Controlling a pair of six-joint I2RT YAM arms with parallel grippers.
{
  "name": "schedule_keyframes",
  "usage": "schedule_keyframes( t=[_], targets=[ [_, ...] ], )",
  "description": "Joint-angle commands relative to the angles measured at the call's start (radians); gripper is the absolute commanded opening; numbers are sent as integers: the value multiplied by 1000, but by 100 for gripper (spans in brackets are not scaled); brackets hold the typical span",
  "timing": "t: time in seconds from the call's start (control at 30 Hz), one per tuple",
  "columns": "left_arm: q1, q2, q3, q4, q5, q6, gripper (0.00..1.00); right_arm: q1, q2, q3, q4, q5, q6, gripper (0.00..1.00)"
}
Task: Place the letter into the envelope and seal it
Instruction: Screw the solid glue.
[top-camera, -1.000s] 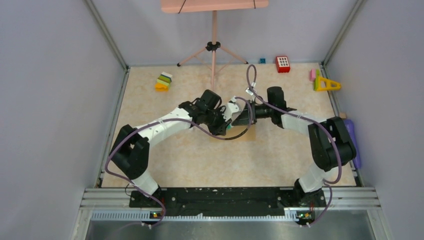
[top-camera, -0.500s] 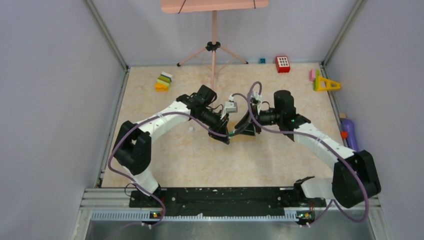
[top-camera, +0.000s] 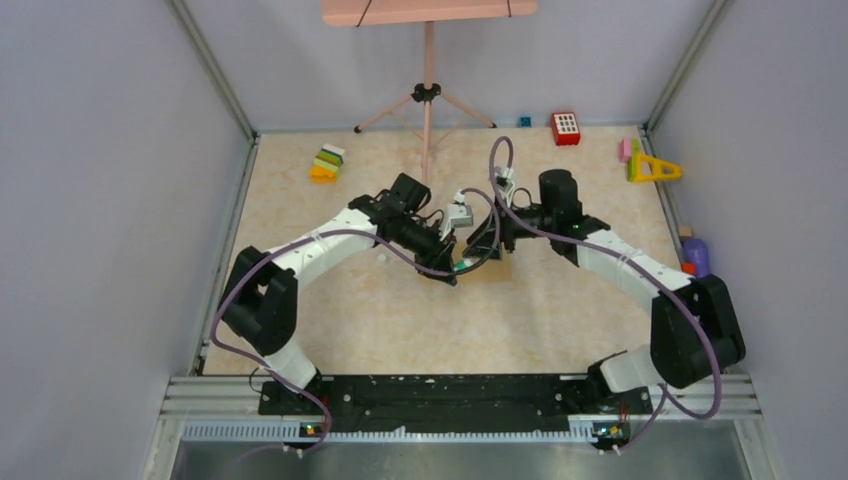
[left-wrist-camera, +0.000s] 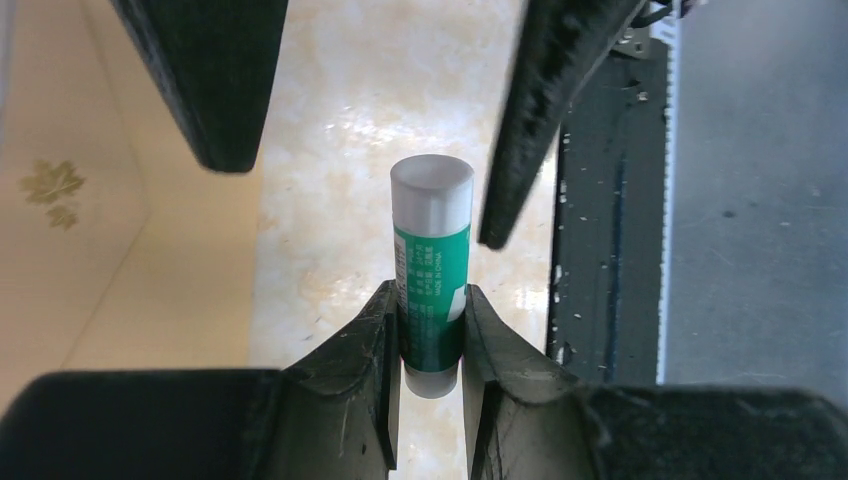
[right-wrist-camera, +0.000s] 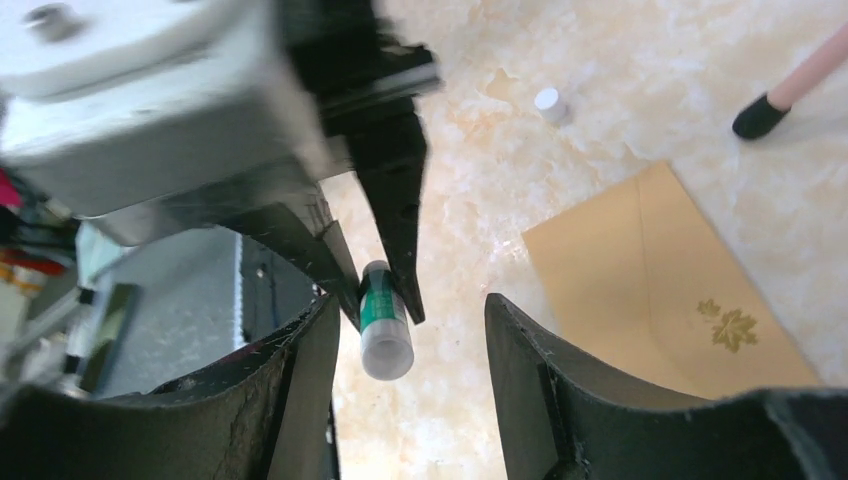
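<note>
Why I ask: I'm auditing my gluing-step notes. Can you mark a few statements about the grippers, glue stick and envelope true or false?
1. The left gripper is shut on the glue stick. True.
2. The right gripper clamps the stick too. False: its jaws stand apart on either side of the stick's white end, with gaps.
3. The envelope lies flat on the table. True.
4. The envelope bears a red stamp. False: its mark is a gold maple leaf.
</note>
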Motion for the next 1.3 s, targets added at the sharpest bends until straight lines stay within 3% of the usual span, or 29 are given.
schedule_keyframes(
  t=[0.0, 0.47, 0.93, 1.27],
  targets=[
    [3, -76, -31, 121, -151, -56, 0, -41, 52, 40, 75, -14, 214, 55],
    [-37, -67, -57, 204, -463, -80, 0, -51, 216, 74, 106, -11, 385, 49],
    [-82, -53, -62, 208, -559, -46, 0, -76, 271, 102, 109, -56, 449, 38],
    [-83, -51, -62, 210, -571, -44, 0, -92, 269, 119, -1, -32, 380, 36]
  ],
)
